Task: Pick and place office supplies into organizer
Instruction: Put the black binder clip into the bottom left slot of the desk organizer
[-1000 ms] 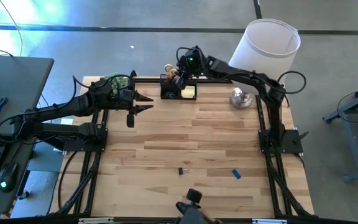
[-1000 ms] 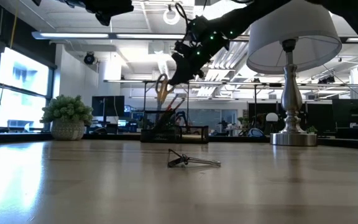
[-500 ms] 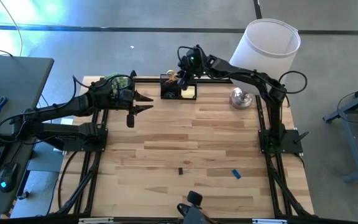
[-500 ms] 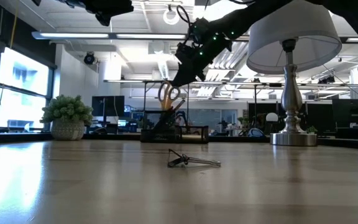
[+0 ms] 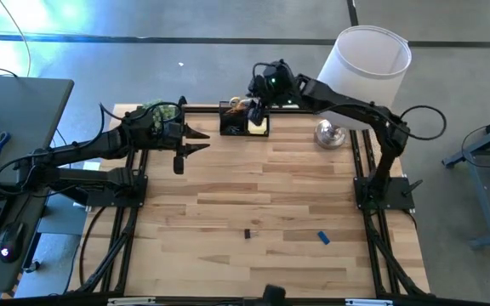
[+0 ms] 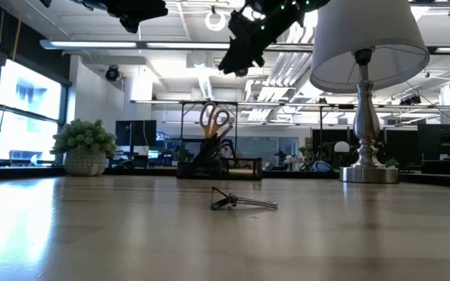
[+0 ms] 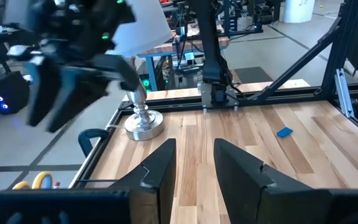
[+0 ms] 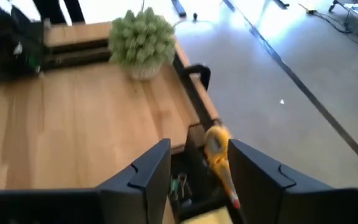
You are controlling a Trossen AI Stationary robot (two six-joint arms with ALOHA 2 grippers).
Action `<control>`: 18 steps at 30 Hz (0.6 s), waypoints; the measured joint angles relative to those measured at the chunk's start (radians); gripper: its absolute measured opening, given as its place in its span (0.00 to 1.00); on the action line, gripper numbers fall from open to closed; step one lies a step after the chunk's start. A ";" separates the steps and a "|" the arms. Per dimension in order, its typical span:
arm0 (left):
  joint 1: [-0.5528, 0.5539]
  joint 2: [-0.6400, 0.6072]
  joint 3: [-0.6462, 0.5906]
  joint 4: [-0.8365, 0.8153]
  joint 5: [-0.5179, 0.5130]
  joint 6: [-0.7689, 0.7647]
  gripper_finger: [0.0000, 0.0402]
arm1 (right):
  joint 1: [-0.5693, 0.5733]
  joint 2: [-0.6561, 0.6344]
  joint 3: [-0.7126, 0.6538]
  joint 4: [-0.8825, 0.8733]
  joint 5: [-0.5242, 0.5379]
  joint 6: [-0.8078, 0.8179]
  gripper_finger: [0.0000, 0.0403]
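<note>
High view: right gripper (image 5: 259, 100), jaws apart and empty, hovers over the organizer (image 5: 243, 124); remaining blue block (image 5: 322, 237) lies far toward the near edge, nearer this arm.

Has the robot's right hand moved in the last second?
Yes. The right hand has lifted away from the scissors, which now stand in the organizer, and has shifted toward the lamp.
</note>
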 joint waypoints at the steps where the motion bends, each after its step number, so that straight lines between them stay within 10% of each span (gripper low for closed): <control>1: 0.000 0.000 0.000 0.000 0.000 0.000 0.24 | 0.014 -0.010 0.000 -0.027 0.019 -0.008 0.38; 18: 0.000 0.000 0.000 -0.013 0.000 -0.012 0.24 | 0.251 -0.045 -0.088 -0.244 0.162 0.051 0.24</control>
